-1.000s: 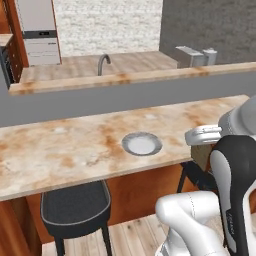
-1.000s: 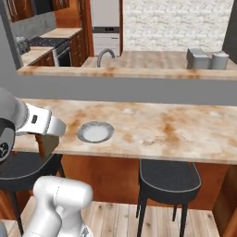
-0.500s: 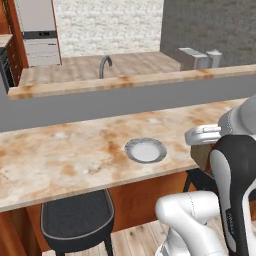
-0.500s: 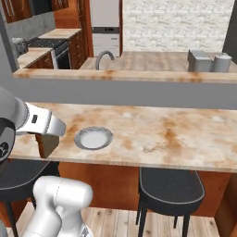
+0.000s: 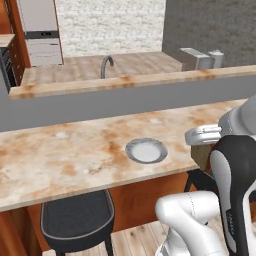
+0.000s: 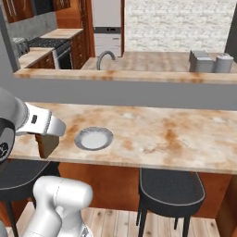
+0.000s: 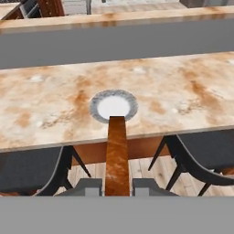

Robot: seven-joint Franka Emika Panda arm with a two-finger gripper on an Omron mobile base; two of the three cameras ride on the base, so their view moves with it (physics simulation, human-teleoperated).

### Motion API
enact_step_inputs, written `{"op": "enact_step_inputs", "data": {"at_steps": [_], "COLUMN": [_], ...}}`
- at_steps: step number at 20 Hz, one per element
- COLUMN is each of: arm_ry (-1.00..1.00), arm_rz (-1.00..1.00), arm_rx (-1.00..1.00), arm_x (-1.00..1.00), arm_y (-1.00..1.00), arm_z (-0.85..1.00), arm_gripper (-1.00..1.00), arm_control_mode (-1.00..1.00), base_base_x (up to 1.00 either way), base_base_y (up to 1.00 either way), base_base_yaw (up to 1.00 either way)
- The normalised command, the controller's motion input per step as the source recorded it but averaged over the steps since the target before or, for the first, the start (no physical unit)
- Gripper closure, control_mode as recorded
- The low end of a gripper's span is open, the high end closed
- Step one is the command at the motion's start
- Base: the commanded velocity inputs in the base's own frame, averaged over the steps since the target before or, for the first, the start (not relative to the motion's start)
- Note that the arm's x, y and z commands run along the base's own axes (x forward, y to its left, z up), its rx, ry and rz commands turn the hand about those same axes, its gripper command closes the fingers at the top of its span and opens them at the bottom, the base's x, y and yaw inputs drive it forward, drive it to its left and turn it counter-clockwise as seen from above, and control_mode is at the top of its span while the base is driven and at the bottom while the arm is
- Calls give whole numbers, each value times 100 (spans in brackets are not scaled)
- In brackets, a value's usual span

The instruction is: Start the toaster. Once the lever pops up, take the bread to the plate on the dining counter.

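My gripper is shut on the bread, a tan-brown slice seen edge-on that reaches toward the plate. The round pale plate lies on the dining counter close to its near edge. In the left base view the bread hangs under the gripper at the counter's near edge, right of the plate. In the right base view the gripper with the bread is left of the plate. The toaster stands on the far counter.
A raised ledge on a grey wall runs behind the dining counter. Dark stools stand under its near edge. A faucet and a grey canister are on the far counter.
The whole picture has shifted a little, with the counter and plate now slightly lower in both base views: the base has driven closer. The gripper stays shut on the bread.
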Motion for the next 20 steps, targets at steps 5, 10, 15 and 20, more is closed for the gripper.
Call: {"op": "enact_step_inputs", "data": {"at_steps": [5,10,15,20], "arm_ry": [-1,0,0,-2], "arm_rz": [10,20,10,2], "arm_rx": [2,6,1,0], "arm_x": [36,52,30,25], "arm_y": [1,0,1,1], "arm_z": [0,0,-6,-28], "arm_gripper": [100,100,100,100], "arm_control_mode": [-100,-100,-100,-100], "base_base_x": [7,0,0,0], "base_base_y": [1,0,0,0], "base_base_yaw": [2,0,0,0]}}
